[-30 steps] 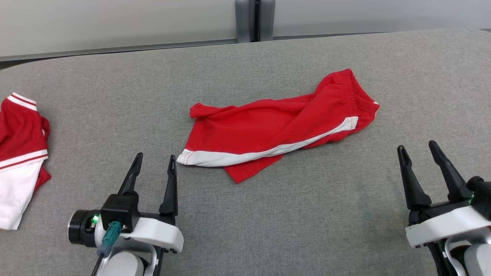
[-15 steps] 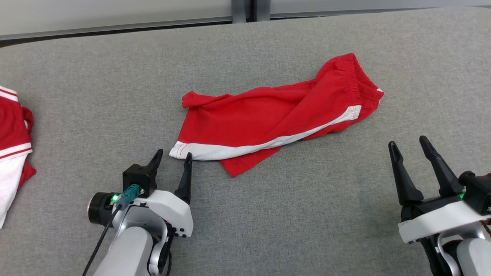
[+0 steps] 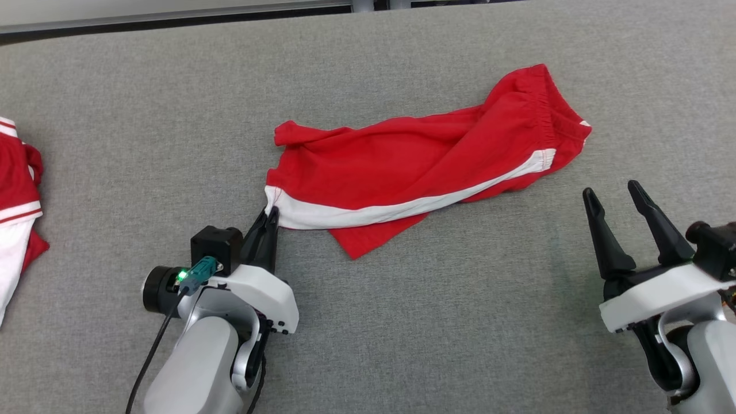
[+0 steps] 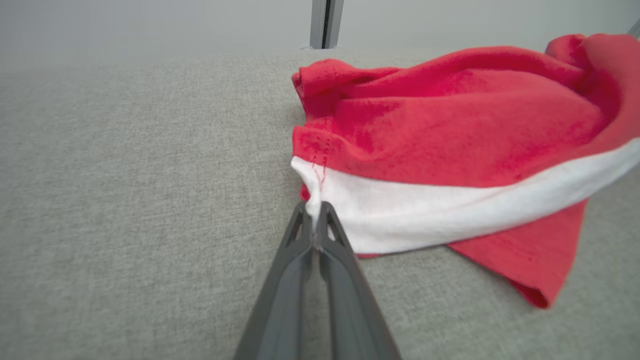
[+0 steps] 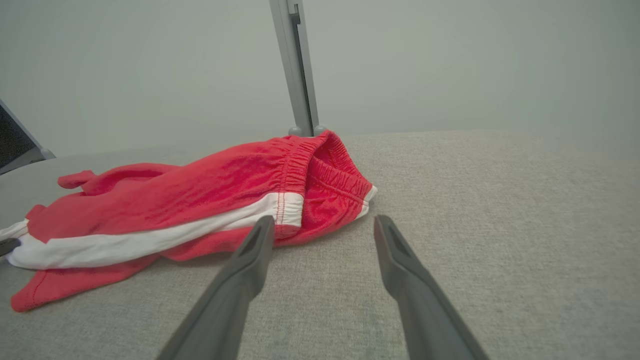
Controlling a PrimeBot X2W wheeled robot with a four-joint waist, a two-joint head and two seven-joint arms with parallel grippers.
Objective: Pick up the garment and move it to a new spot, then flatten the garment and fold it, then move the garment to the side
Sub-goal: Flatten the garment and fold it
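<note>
As the head view looked down on the grey cloth-covered table [image 3: 402, 322], the red shorts [image 3: 425, 167] lay rumpled across its middle, waistband [image 3: 546, 109] off to the far right, a leg hem to the left. A white stripe [image 3: 402, 210] ran along the near edge, and a red flap poked out underneath it. And there was the left gripper [image 3: 270, 214], right at the stripe's left end, fingers drawn together on the hem corner! Over on the right, the right gripper [image 3: 610, 189] sat near the waistband end but apart from it, fingers spread, nothing between them. At the far left edge lay a second red-and-white garment [image 3: 14, 190], well apart from the shorts.

In the left wrist view, the grip was plain: the two dark fingers met at their tips with the white hem corner pinched between them, the cloth pulled up into a little peak there. The rest of the shorts spread away to the right on the table.

In the right wrist view, the fingers stood wide apart over bare grey cloth. The gathered waistband lay just beyond the left fingertip, and the stripe trailed off leftward. A grey post [image 5: 297, 75] rose behind the table against a pale wall [image 5: 475, 60].
</note>
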